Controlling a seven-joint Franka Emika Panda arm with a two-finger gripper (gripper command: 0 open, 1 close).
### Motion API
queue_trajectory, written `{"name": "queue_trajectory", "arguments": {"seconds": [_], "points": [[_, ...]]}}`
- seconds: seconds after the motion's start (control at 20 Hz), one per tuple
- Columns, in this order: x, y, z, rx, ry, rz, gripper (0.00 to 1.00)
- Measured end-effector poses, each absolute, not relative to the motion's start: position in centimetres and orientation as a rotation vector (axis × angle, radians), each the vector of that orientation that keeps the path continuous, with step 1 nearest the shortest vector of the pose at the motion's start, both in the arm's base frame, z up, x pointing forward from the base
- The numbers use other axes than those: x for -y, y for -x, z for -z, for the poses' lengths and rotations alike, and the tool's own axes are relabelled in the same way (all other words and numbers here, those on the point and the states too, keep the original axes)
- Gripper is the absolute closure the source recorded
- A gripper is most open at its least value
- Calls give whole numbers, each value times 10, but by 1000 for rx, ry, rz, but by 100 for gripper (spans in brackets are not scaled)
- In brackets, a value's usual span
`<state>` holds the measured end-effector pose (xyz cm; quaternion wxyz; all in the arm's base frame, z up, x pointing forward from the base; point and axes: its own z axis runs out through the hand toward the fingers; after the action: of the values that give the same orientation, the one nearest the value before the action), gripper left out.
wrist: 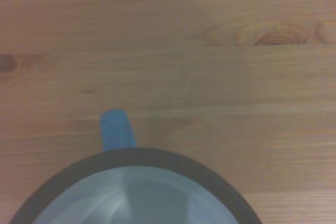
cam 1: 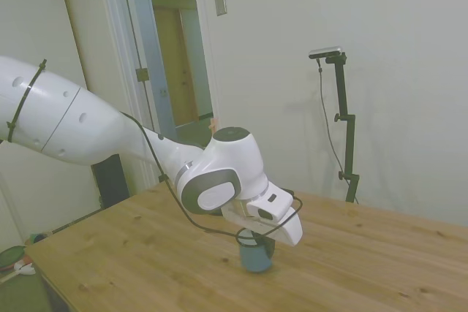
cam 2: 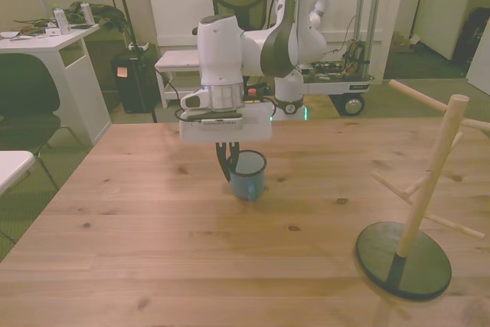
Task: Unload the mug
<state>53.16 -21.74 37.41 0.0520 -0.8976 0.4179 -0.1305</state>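
Note:
The light-blue mug (cam 2: 250,179) stands upright on the wooden table (cam 2: 153,250), near its middle. Its handle (wrist: 116,129) and dark rim (wrist: 136,156) fill the lower part of the wrist view. My gripper (cam 2: 227,168) comes down from above at a slight tilt. Its dark fingers (cam 2: 223,160) sit close together at the mug's wall, on the front view's left side of the rim. They look shut on that wall. From the side, the white hand is above the mug (cam 1: 256,257), and the fingertips are hidden there.
A wooden peg stand (cam 2: 432,166) with a dark round base (cam 2: 403,259) stands at the front view's right, its pegs bare. Beyond the table are a white desk (cam 2: 46,40), a dark chair (cam 2: 27,105) and a wheeled cart (cam 2: 341,82).

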Motion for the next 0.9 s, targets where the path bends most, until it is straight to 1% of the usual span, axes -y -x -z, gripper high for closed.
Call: {"name": "queue_trajectory", "arguments": {"seconds": [0.9], "points": [[208,-536,-375,-1274,2731,398,0]]}}
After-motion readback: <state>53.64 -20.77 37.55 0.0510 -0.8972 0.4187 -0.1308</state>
